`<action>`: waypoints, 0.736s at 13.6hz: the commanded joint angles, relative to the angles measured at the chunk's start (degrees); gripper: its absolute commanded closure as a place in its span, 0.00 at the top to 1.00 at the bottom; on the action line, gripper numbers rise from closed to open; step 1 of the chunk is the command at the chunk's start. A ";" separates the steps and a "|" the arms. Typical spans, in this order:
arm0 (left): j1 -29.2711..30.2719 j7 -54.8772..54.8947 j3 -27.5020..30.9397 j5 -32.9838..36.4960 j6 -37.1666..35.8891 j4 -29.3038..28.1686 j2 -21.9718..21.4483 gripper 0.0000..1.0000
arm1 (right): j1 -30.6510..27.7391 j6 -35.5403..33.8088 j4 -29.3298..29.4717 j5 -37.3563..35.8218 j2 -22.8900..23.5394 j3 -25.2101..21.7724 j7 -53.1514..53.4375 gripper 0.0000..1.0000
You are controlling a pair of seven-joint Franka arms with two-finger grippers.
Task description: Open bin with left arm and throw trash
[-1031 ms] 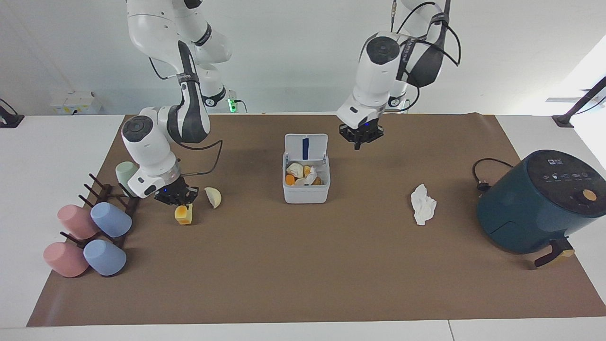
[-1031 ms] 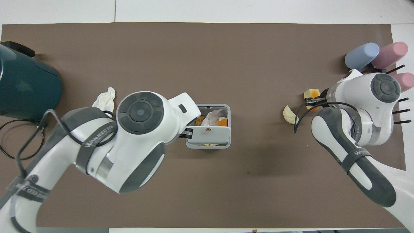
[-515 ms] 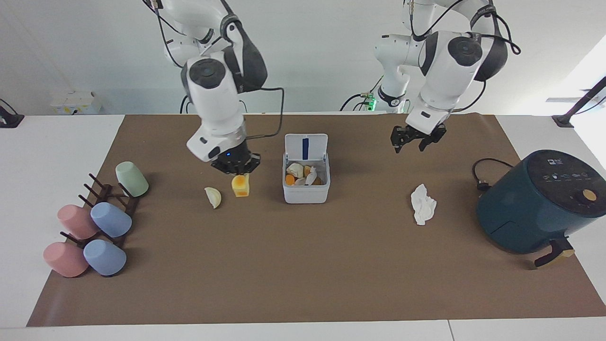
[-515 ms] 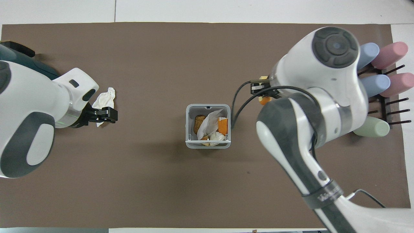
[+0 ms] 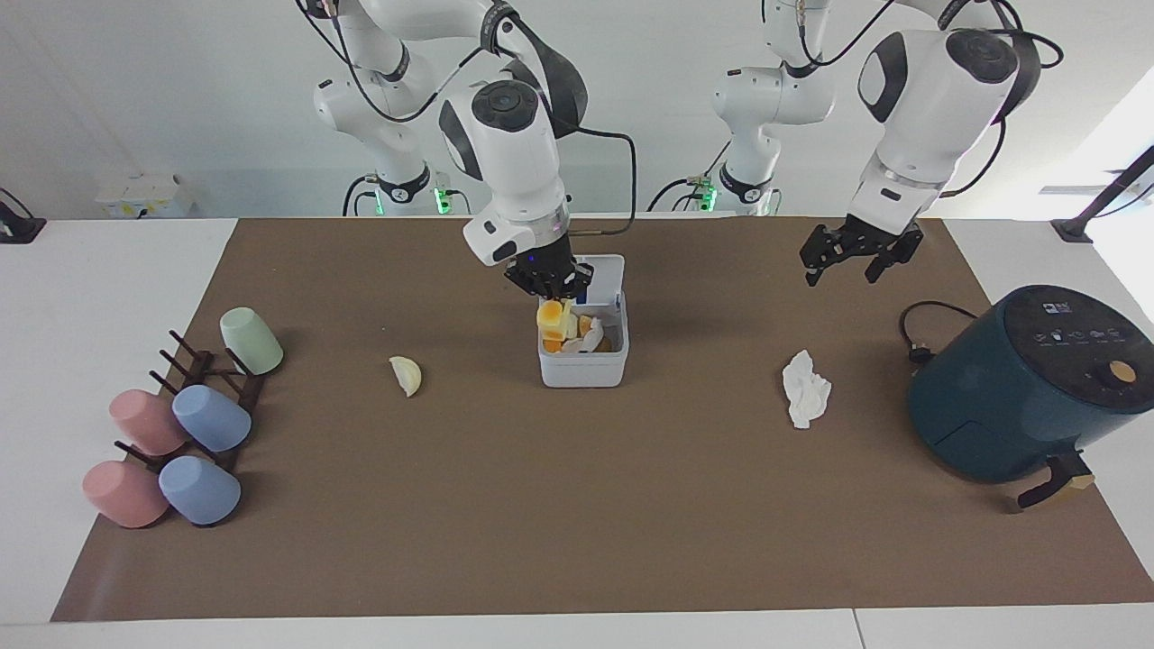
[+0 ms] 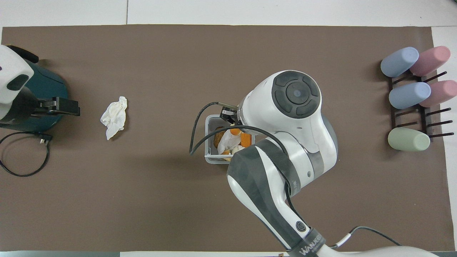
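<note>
Right now I am clamping my right gripper (image 5: 547, 287) on the yellow-orange chunk (image 5: 550, 315), fingertips pinching its top, and I am hanging it over the open bin (image 5: 582, 370), with the chunk just above the scraps (image 5: 590, 341) that are already lying inside. The bin is sitting in the middle of the brown mat (image 5: 577, 523), and its lid (image 5: 609, 270) is standing upright on the edge nearest me. I am holding my left gripper (image 5: 852, 261) raised and idle, its fingers spread apart and gripping nothing, over the mat toward my left arm's end, near the dark teal air fryer (image 5: 1019, 388). A little farther out, the pale cream wedge (image 5: 407, 374) is lying on the mat toward my right arm's end, well apart from the bin, and the crumpled white tissue (image 5: 805, 388) is lying toward my left arm's end, between the bin and the air fryer. Farthest along my right arm's end, the pastel cups (image 5: 212, 419) are resting on their dark rack (image 5: 194, 365).
</note>
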 commanded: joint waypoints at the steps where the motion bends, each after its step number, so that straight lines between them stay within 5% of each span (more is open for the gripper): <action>1: 2.96 3.88 -0.51 0.87 -7.08 10.44 5.32 1.00 | 1.13 4.95 -5.52 1.33 -2.74 -0.07 4.05 0.04; 3: 3.49 3.89 -0.42 0.88 -6.84 12.05 6.38 1.00 | 1.22 4.96 -5.78 1.59 -2.83 0.10 5.02 0.34; 6: 3.14 3.89 -0.60 0.88 0.07 9.96 9.63 1.00 | 1.74 5.05 -5.70 1.94 -2.83 0.10 6.78 0.51; 10: 2.53 3.98 -0.60 0.79 12.55 -0.74 11.84 1.00 | 1.92 5.13 -5.61 1.94 -2.83 0.10 7.40 0.53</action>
